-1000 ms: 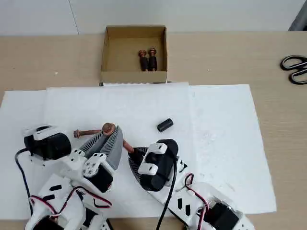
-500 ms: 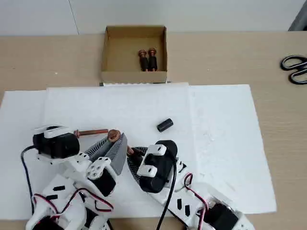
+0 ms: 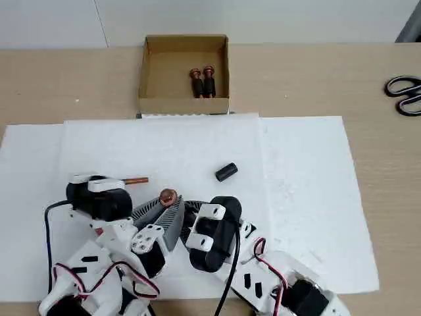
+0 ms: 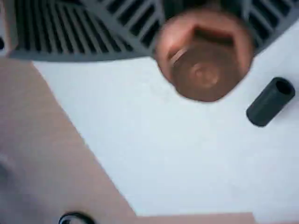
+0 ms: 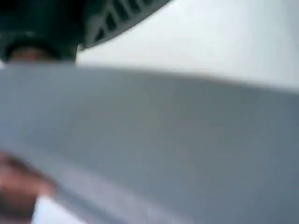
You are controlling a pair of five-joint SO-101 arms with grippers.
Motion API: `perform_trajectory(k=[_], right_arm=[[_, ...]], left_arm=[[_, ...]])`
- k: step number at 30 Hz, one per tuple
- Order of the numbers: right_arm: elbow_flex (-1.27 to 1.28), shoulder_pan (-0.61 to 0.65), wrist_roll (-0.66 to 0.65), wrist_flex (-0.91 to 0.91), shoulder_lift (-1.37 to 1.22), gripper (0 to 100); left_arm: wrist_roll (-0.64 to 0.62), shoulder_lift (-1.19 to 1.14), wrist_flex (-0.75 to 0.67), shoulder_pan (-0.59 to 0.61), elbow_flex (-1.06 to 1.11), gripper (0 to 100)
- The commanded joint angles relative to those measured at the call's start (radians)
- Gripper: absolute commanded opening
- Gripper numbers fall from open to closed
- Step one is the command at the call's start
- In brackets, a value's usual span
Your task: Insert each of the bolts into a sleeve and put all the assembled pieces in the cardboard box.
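Left gripper (image 3: 168, 201): clamped on the head of a copper bolt (image 4: 203, 65), held over the white sheet (image 3: 296, 197) near its middle. Carried down and across during the last second, toward the right gripper (image 3: 187, 216). Shank, exposed between the two grippers a second ago, now hidden; head just beside the right gripper. Probably mid-push into a sleeve held there, but no telling for certain. Right gripper's grip likewise impossible to tell.

Second bolt (image 3: 137, 180): lying flat on the sheet, unmoved, now half covered by the left arm.

Loose sleeve (image 3: 225, 172): black, lying on the sheet, unmoved, apart from both grippers.

Cardboard box (image 3: 164, 69): beyond the sheet's far edge. Two assembled pieces (image 3: 202, 82) side by side inside, unchanged.

Scissors (image 3: 404, 94): on the bare table, far to one side.

Standing: third pair apparently being joined. Fourth bolt and sleeve untouched. Two deliveries to the box outstanding.
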State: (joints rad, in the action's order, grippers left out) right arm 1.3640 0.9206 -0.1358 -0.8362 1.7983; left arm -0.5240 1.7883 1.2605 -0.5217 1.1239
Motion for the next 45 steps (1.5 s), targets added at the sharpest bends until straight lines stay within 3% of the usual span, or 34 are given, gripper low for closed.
perform_trajectory(k=[1, 5, 12, 25, 31, 37, 45], right_arm=[[-0.106, -0.002, -0.015, 0.031, 0.013, 0.2], [-0.107, -0.002, -0.015, 0.028, 0.013, 0.2], [-0.107, -0.004, -0.015, 0.025, 0.013, 0.2], [-0.091, -0.005, -0.011, -0.033, 0.016, 0.2], [-0.087, -0.005, -0.009, -0.045, 0.016, 0.2], [-0.087, -0.065, -0.008, -0.045, 0.016, 0.2], [-0.008, -0.271, -0.008, -0.047, 0.013, 0.2]], left_arm=[[0.035, -0.069, 0.025, 0.000, -0.004, 1], [0.074, -0.101, 0.021, 0.000, -0.004, 2], [0.072, -0.107, 0.025, 0.008, -0.004, 22], [0.071, -0.109, 0.037, 0.011, -0.094, 22], [0.081, -0.107, 0.051, 0.106, -0.139, 21], [0.094, -0.101, 0.044, 0.215, -0.148, 0], [0.222, -0.101, 0.043, 0.508, -0.051, 1]])
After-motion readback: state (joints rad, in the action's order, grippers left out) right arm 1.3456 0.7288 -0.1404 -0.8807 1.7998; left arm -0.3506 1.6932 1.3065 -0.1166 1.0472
